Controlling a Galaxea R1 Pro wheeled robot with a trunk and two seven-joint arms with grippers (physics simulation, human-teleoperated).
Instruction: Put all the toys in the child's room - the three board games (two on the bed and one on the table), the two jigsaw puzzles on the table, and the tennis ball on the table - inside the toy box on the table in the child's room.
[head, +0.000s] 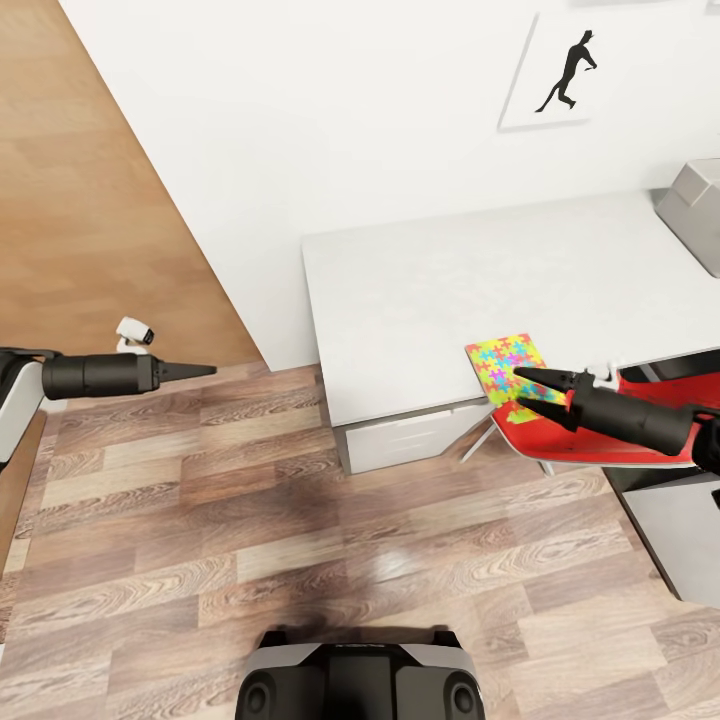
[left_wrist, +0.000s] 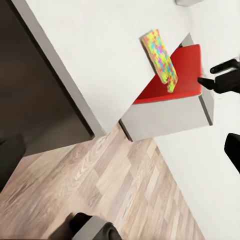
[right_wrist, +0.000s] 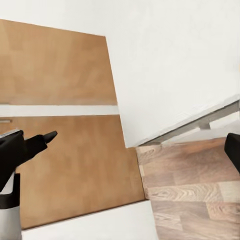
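Observation:
One jigsaw puzzle, a thin board of yellow, pink, blue and green pieces, lies on the table with its near end hanging over the front edge. It also shows in the left wrist view as the puzzle above a red chair seat. My right gripper is open, its two fingers spread at that overhanging end; the left wrist view shows the right gripper a short gap away from the board, holding nothing. The grey toy box stands at the table's far right. My left gripper hangs open over the floor, far left of the table.
A red chair is tucked under the table below the puzzle. White drawers sit under the table's left end. A wooden door panel is at the left, and a silhouette print hangs on the white wall. Plank floor lies in front.

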